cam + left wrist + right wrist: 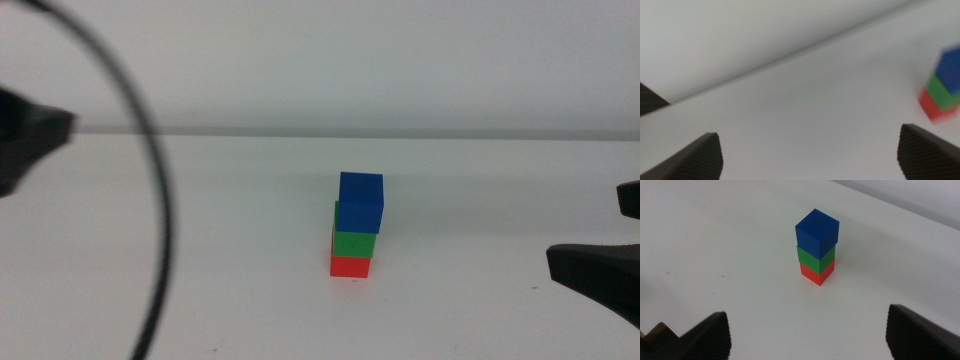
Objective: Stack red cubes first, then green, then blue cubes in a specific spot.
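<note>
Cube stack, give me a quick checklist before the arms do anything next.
1. Order from the table up is red cube, green cube, blue cube: ok.
2. Blue cube square on the green one: not ok, it sits offset toward the right arm's side in the middle view.
3. Stack upright on the white table: ok.
4. Left tool open and apart from the stack: ok.
5. Right tool open, holding nothing, apart from the stack: ok.
6. Stack in the intended spot: cannot tell, no marker shows.
</note>
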